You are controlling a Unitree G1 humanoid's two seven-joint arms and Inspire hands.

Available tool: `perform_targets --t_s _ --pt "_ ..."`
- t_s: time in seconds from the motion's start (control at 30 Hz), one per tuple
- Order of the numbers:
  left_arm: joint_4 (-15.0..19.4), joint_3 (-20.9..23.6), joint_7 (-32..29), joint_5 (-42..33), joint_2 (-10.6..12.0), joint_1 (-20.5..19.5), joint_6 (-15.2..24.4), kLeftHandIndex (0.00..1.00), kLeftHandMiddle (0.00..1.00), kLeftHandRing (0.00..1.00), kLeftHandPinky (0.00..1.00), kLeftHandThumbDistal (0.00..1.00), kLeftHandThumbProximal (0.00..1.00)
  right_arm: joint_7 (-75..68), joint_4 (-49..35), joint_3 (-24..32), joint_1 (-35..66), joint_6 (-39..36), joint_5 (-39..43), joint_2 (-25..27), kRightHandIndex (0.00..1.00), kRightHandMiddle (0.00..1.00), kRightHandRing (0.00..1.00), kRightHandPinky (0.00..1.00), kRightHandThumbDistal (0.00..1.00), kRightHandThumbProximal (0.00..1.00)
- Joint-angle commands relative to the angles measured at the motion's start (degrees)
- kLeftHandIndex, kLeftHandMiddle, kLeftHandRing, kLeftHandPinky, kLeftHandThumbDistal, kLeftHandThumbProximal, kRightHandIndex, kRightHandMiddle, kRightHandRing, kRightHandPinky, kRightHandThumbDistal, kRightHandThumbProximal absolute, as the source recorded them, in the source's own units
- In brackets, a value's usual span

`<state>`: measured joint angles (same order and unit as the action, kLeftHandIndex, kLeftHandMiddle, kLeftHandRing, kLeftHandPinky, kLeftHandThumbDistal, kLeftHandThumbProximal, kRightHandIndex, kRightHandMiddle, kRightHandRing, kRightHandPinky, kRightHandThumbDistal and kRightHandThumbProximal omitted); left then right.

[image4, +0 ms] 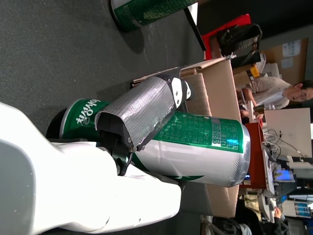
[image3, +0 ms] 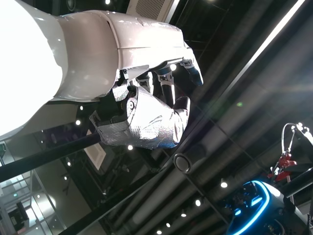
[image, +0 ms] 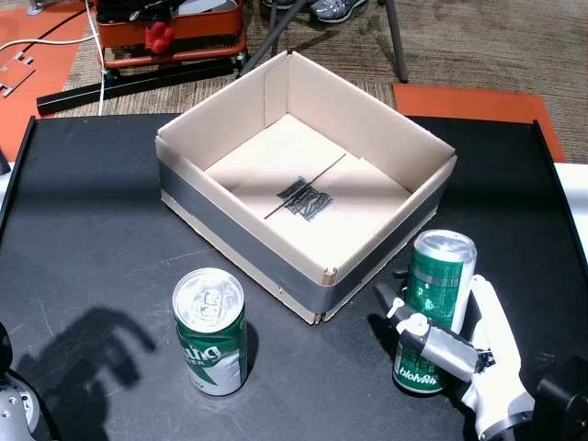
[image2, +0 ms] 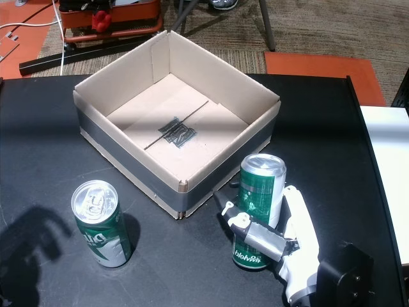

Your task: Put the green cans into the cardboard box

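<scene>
Two green cans stand on the black table (image: 92, 230). One green can (image: 211, 333) (image2: 100, 224) stands free in front of the cardboard box's left corner. At the front right my right hand (image: 462, 356) (image2: 282, 248) is shut on the other green can (image: 443, 274) (image2: 261, 185), thumb across its front, fingers behind it. That can rests upright on the table. The right wrist view shows this can (image4: 205, 147) under the taped thumb (image4: 139, 115). The open cardboard box (image: 241, 236) (image2: 126, 153) has nothing inside. My left hand (image3: 142, 117) appears only in the left wrist view, raised toward the ceiling, holding nothing.
A red cart (image: 170, 32) and black frame stand on the carpet beyond the table. Orange mats lie at the far corners. A white surface (image2: 386, 166) borders the table's right edge. A seated person (image4: 274, 90) shows in the right wrist view behind the box (image4: 220, 93).
</scene>
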<state>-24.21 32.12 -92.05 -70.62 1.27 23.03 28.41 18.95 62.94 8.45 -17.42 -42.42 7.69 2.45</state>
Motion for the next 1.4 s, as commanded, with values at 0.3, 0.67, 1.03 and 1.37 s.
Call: perform_targets --t_s 0.3,0.67,1.03,1.37 --pt "-0.4 1.3 -0.5 0.6 0.1 -0.2 -1.1 0.44 0.33 0.44 0.80 0.11 0.00 -1.4 -1.1 0.4 -0.3 0.1 -0.1 -0.2 0.00 0.00 0.00 0.00 0.69 0.00" --pt "-0.9 0.2 -0.5 -0.4 -0.5 0.0 0.2 0.45 0.34 0.46 0.83 0.00 0.03 -6.1 -1.5 -0.8 -0.1 -0.5 -3.6 0.2 0.00 0.00 0.00 0.00 0.43 0.00" --pt "-1.2 0.4 -0.5 0.3 -0.6 0.0 -2.0 0.47 0.36 0.46 0.81 0.06 0.00 -6.7 -1.0 -0.4 -0.2 -0.7 -3.4 -0.1 0.00 0.00 0.00 0.00 0.34 0.00" --pt "-1.6 0.5 -0.5 0.3 -0.4 0.4 -0.3 0.48 0.36 0.47 0.83 0.06 0.00 -6.8 -1.1 -0.3 -0.2 -0.6 -3.5 -0.2 0.00 0.00 0.00 0.00 0.36 0.00"
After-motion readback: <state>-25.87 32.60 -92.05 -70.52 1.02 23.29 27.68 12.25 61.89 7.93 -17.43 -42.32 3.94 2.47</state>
